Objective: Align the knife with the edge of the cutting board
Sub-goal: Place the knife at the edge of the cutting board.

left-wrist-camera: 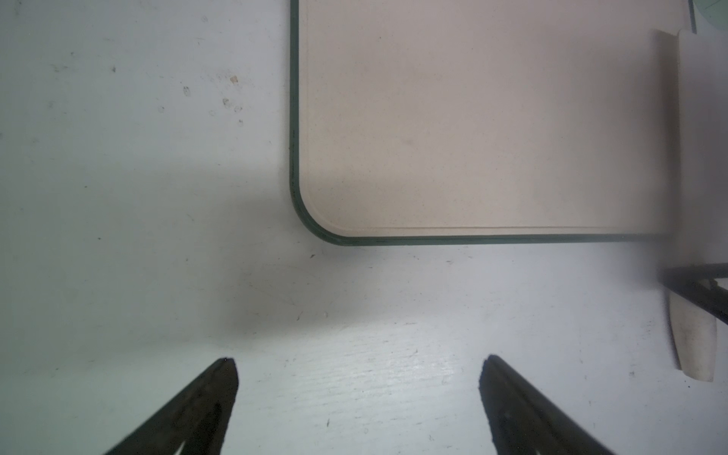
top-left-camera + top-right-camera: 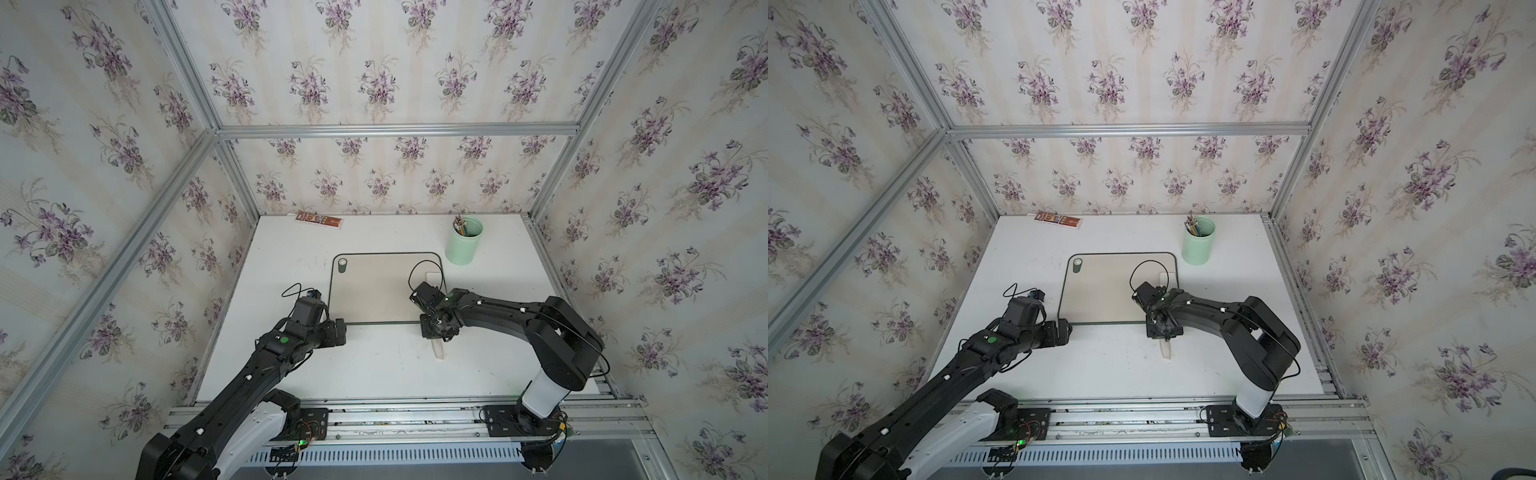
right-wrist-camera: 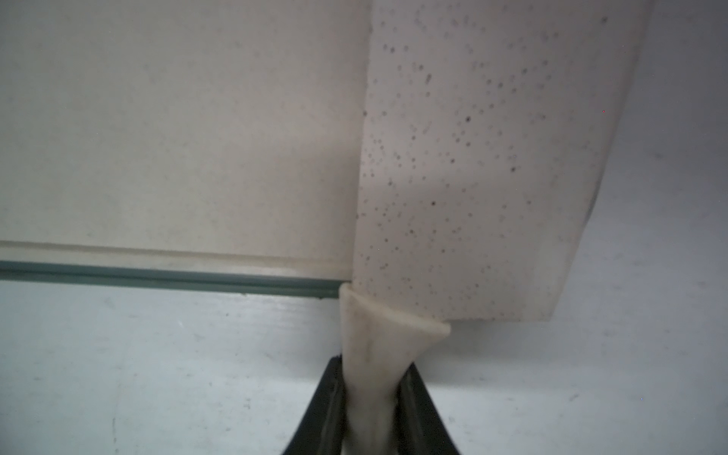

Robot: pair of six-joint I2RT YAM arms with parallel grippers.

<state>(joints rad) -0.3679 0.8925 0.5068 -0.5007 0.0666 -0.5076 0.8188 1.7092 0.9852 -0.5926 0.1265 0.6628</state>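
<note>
Right wrist view has the right tool (image 3: 374, 366) clamped on the cream handle (image 3: 378, 338) of the knife (image 3: 472, 157), one finger pressed to each side. The broad blade (image 3: 465, 205) lies over the cutting board (image 3: 177, 118) at its right side and covers the near right corner. The handle juts past the board's near green rim (image 3: 157, 273), out over the white tabletop (image 3: 157, 374). In both top views the blade runs lengthwise just inside the board's right edge and looks close to parallel with it. Whether it rests flat or hangs just above, I cannot tell. The left tool (image 1: 359, 360) hovers with its fingers wide apart over bare tabletop by the board's near left corner, holding nothing. By my reading the lining-up is nearly finished. What remains is any last small squaring, then setting the knife down and letting go.
</note>
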